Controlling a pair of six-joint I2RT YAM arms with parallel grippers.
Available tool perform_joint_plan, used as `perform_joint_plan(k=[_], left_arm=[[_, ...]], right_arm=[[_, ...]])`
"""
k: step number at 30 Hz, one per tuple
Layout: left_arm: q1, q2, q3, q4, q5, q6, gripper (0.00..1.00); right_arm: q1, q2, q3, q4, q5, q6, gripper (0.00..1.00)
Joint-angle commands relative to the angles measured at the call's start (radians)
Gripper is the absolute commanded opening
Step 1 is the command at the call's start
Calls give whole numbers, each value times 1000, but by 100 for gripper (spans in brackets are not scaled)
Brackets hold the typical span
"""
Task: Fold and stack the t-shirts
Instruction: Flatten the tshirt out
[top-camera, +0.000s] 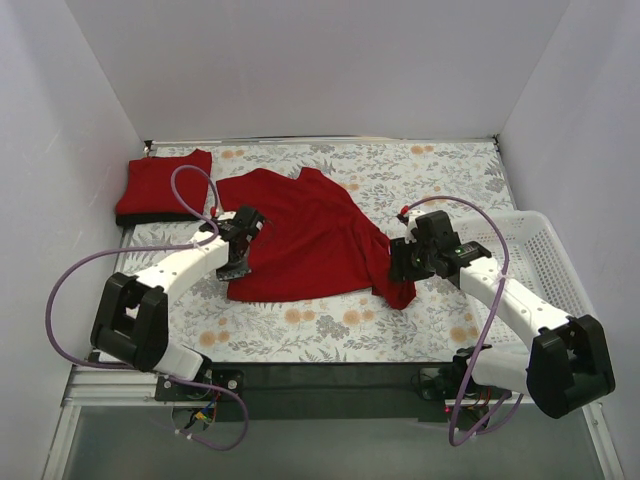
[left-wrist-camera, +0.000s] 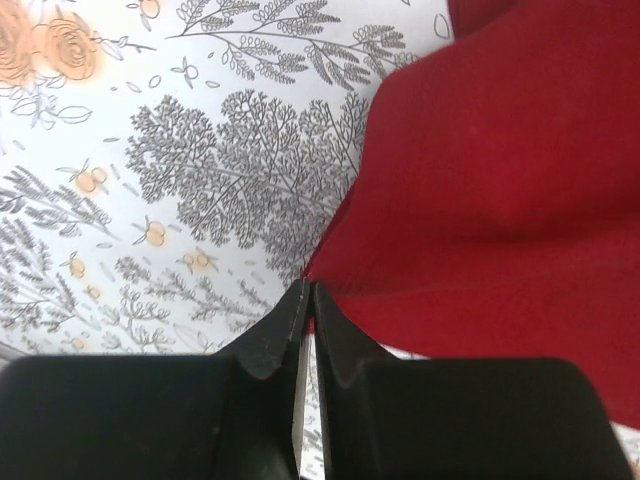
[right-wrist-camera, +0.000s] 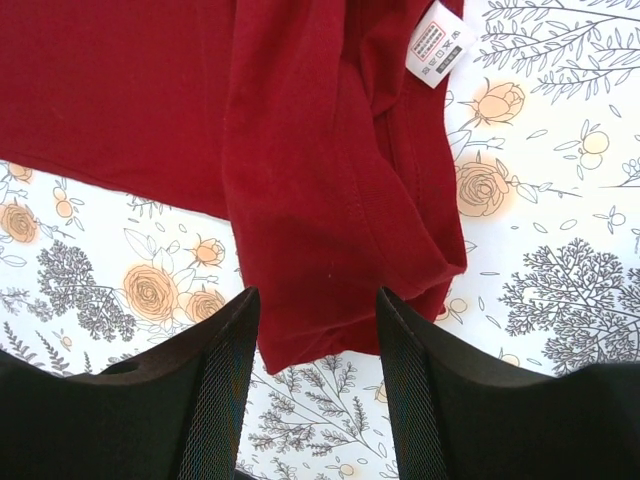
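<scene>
A red t-shirt (top-camera: 300, 240) lies spread and rumpled on the flowered table cloth (top-camera: 420, 180). A second red t-shirt (top-camera: 160, 188) lies folded at the back left. My left gripper (top-camera: 236, 266) is at the spread shirt's left edge. In the left wrist view it (left-wrist-camera: 308, 295) is shut, with a corner of the shirt's edge (left-wrist-camera: 480, 200) pinched between the tips. My right gripper (top-camera: 404, 268) is open over the shirt's bunched right end. In the right wrist view its fingers (right-wrist-camera: 222, 370) straddle the red fabric (right-wrist-camera: 330, 250) without touching it.
A white plastic basket (top-camera: 545, 262) stands at the right edge, next to my right arm. White walls close in the table on three sides. A white care label (right-wrist-camera: 438, 42) shows on the shirt near my right gripper.
</scene>
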Motion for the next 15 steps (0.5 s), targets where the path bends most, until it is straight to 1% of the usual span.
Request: perform_joint_plan(k=[1,3,5,6,7,8,9,10,13,15], left_arm=[[53,33,-16,140,31,31,8],[68,67,-22,170,51,42,10],[73,115,0,160,90,40,17],[71,119,13,146,111,36,23],[73,100,19,128,142,33,27],[71,78,21,123,159,31,29],[71,52,18,115,179,25,30],[71,-7,13,105,224,23,30],[71,-78,-25,74,281,-4,30],[68,-130,-21,54,324,-15,31]], right_arm=[[2,-22,36,-4,28,-10,48],[1,-22,34,-3,24,-10,49],[2,-24,37,-6,16,-10,49],[1,-30,39,-7,13,-10,48],[2,-41,38,-9,11,-13,48],[2,-47,41,-9,11,-14,48],[2,-53,42,-10,16,-19,48],[2,-64,44,-12,22,-23,49],[2,-62,56,-16,28,-26,48],[2,-55,65,-13,9,-23,49]])
